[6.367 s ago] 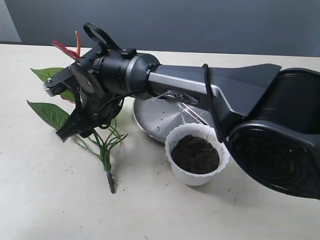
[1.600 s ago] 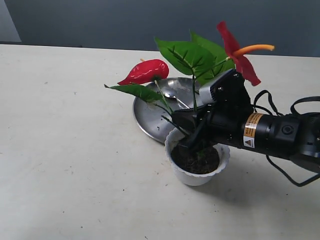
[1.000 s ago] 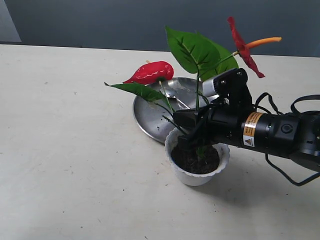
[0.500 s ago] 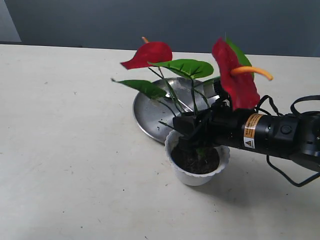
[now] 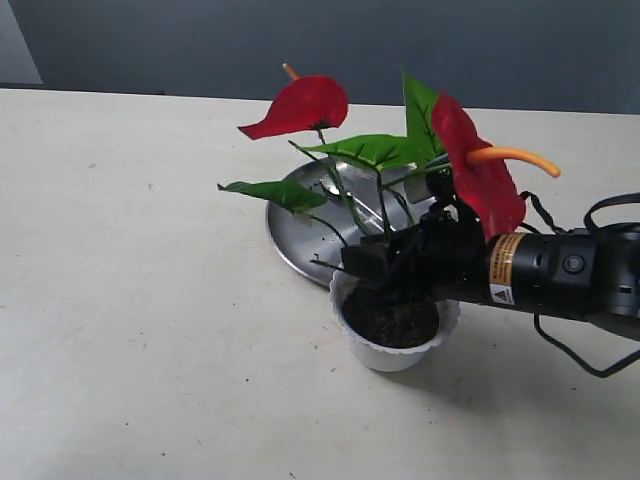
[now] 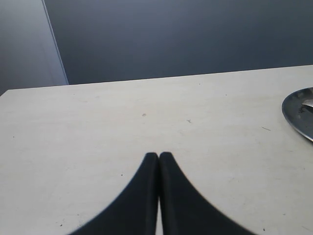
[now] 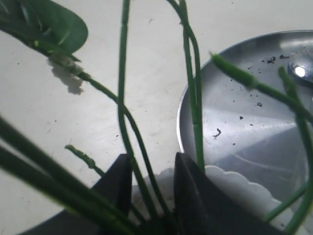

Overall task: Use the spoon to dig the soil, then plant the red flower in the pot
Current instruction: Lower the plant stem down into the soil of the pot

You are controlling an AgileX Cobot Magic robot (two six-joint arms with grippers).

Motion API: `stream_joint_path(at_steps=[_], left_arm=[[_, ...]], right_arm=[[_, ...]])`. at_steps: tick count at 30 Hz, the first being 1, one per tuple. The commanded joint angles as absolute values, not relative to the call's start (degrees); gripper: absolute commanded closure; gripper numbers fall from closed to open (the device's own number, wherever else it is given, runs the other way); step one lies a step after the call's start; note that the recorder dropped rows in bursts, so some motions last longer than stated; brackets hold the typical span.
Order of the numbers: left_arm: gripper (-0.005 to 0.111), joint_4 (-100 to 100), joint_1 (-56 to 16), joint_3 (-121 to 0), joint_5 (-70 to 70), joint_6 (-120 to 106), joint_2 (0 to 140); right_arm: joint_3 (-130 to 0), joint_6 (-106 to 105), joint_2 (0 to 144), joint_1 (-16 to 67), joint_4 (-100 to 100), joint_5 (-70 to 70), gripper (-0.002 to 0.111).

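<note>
Flower in pot, right gripper (image 5: 385,285) pinching the stems low.
red flower (image 5: 305,105) stands in the pot (image 5: 395,350) by the steel plate (image 5: 295,225); likely light, top-heavy, springy, so grip at the base. Stub and soil (image 5: 400,322) mostly hidden; spoon unclear. Left gripper (image 6: 159,157) pressed together, empty.

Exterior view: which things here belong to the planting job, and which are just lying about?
Job:
red flower, stems between the right gripper fingers, over the pot
pot, white, scalloped rim
soil, inside the pot
spoon, lying on the steel plate

Lying about:
steel plate, behind the pot
left gripper, shut, empty, over bare table
</note>
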State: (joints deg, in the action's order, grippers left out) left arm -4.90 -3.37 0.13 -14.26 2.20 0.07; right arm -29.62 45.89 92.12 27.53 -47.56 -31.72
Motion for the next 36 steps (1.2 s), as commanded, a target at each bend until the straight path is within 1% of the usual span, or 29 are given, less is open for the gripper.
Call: stream_joint_path(at_steps=[1, 9, 21, 23, 24, 26, 28, 36], left_arm=[[0.106, -4.8, -3.0, 0.0, -13.7, 2.4, 0.0], [0.106, -4.8, -3.0, 0.0, -13.7, 2.3, 0.0], [0.106, -4.8, -3.0, 0.0, -13.7, 2.5, 0.0], [0.106, -4.8, -3.0, 0.0, -13.7, 2.3, 0.0], [0.106, -4.8, -3.0, 0.0, -13.7, 2.3, 0.0], [0.106, -4.8, -3.0, 0.0, -13.7, 2.3, 0.0], [0.106, -4.8, -3.0, 0.0, -13.7, 2.3, 0.0], [0.106, -4.8, -3.0, 0.0, -13.7, 2.3, 0.0]], right_arm=[[-27.7, 47.2, 91.6, 27.4, -50.9, -23.3, 0.078], [-27.7, 47.4, 88.7, 27.4, -51.1, -23.0, 0.078], [-27.7, 50.2, 88.6, 27.4, -55.2, -23.0, 0.077], [-27.7, 50.3, 88.6, 27.4, -55.2, -23.0, 0.073], [-27.7, 50.6, 88.6, 27.4, -55.2, -23.0, 0.069], [-27.7, 51.2, 88.6, 27.4, -55.2, -23.0, 0.058], [-27.7, 51.2, 88.6, 27.4, -55.2, -23.0, 0.052], [-27.7, 51.3, 88.6, 27.4, -56.2, -22.8, 0.053]])
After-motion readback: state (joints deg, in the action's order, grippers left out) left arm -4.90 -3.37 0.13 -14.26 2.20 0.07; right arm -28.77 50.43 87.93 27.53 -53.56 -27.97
